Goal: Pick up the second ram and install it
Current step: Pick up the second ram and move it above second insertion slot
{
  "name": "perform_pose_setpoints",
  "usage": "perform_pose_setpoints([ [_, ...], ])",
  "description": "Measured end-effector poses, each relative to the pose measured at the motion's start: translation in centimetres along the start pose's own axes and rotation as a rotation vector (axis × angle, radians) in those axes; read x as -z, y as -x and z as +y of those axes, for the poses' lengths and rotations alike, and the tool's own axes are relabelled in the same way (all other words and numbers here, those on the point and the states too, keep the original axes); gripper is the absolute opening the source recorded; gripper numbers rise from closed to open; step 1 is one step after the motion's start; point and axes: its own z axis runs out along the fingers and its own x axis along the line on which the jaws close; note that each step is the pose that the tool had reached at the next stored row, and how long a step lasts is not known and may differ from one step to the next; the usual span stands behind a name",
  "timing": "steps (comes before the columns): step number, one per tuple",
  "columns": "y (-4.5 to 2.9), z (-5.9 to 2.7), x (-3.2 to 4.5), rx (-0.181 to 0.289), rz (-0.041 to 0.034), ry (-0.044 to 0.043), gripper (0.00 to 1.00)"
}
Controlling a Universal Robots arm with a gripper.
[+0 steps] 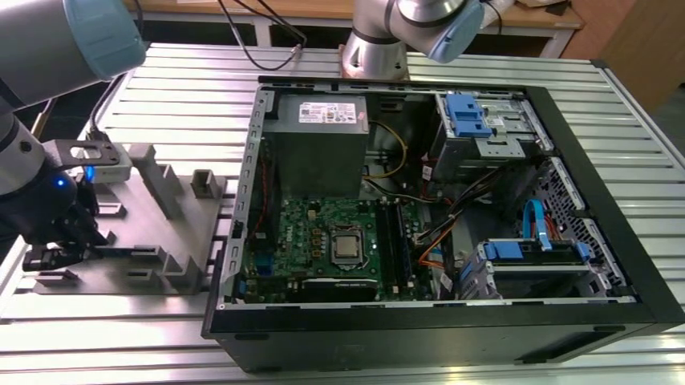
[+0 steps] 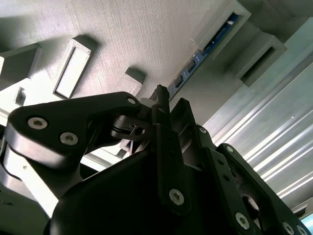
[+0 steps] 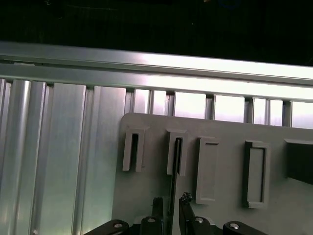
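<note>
Gripper (image 1: 51, 255) lower left of exterior view — at second ram (image 3: 172, 188) slotted in grey holder (image 1: 160, 241) — grasp: cannot tell.

A ribbed aluminium table (image 1: 182, 72) stands before a wooden bench (image 1: 321, 6).

I find no text I can read. A white label (image 1: 326, 113) sits on the grey power supply (image 1: 317, 160) at the far end of the open computer case (image 1: 428, 341), but its print is too small for me to make out.
</note>
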Motion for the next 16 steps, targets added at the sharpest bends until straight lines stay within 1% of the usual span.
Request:
perform_pose_setpoints([
  [5, -0.04, -0.63, 0.02, 0.000, 0.0001, 0.0003, 0.24],
  [13, -0.03, -0.63, 0.02, 0.000, 0.0001, 0.0003, 0.24],
  [14, -0.03, -0.63, 0.02, 0.000, 0.0001, 0.0003, 0.23],
  [16, -0.03, -0.63, 0.02, 0.000, 0.0001, 0.0003, 0.23],
])
